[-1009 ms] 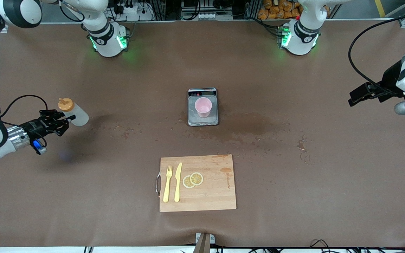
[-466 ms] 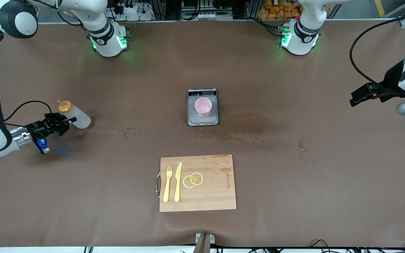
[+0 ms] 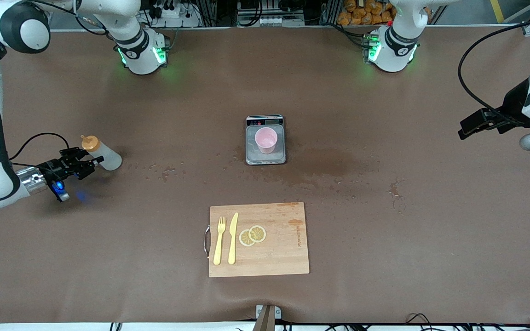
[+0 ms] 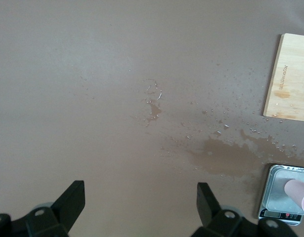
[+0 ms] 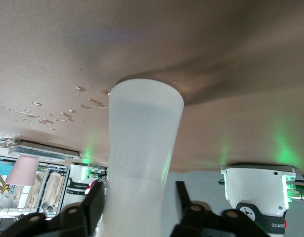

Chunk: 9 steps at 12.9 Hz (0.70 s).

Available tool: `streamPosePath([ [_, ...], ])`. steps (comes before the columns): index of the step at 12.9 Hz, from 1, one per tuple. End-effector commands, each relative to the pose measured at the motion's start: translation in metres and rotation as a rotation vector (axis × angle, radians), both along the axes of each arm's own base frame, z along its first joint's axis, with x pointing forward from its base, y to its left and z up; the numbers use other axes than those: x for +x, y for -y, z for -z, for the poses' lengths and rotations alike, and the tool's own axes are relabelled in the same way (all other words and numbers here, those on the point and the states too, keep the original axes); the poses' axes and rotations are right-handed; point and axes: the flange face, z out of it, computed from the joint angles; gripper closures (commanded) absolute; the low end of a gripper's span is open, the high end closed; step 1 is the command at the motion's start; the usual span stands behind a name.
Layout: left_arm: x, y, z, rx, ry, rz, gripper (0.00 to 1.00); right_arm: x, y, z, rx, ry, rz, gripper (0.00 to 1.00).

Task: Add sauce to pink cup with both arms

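As before, right hand [image 3: 91,164] lowers sauce [image 3: 103,153] tableward.

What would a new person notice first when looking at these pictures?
Probably the pink cup, which stands on a small scale at the middle of the table. Next comes the sauce bottle at the right arm's end, standing between the fingers of the right tool. Nearer to the front camera lies a wooden cutting board with a fork, a knife and lemon slices.

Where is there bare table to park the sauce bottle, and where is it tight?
Bare: between the sauce bottle and the scale; also from the cutting board toward the left arm's end. Tight: the scale under the pink cup, the board's fork, knife and lemon slices.
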Motion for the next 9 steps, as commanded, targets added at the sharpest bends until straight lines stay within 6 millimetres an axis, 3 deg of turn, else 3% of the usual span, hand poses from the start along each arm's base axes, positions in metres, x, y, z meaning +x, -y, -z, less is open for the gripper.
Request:
streamPosePath([
  [1,-0.005,-0.002,-0.003,-0.014,-0.002,0.002,0.0,0.004,0.007,-0.017,0.009,0.019,0.016,0.0],
  [6,-0.004,-0.01,-0.003,-0.017,-0.001,-0.012,0.0,0.036,0.031,-0.086,-0.114,0.034,0.061,0.0],
  [9,-0.004,-0.01,-0.003,-0.015,-0.002,-0.012,0.0,0.052,0.031,-0.117,-0.127,0.109,0.065,0.0],
])
